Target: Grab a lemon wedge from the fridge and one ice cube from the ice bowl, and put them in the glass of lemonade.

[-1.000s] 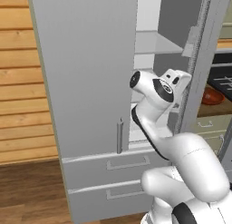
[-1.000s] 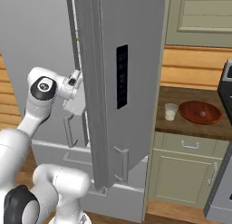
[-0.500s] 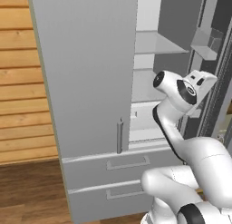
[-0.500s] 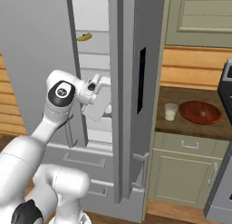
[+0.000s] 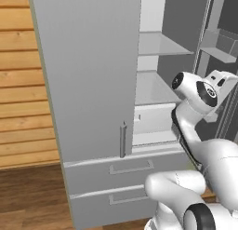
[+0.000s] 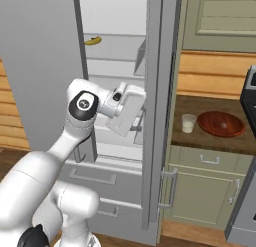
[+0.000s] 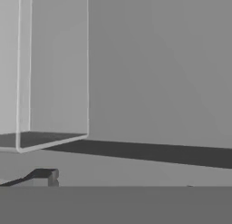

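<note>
Fridge (image 6: pixel 160 91) stands with its right door swung open, shelves bare white inside, a banana (image 6: pixel 92 40) up top. Gripper (image 6: pixel 136 125) reaches into the opening; jaw state can't be told. Glass of lemonade (image 6: pixel 188 123) sits beside the ice bowl (image 6: pixel 220 123) on the counter (image 6: pixel 210 141).

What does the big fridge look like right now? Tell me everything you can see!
The fridge is tall, grey and looks like metal. Its right door is swung open, edge-on in the right base view; the left door is shut, with a bar handle. Two drawers sit below. Inside are pale shelves, and a banana lies on a high one. The robot's hand reaches into the opening. It stands beside a wooden counter.
</note>
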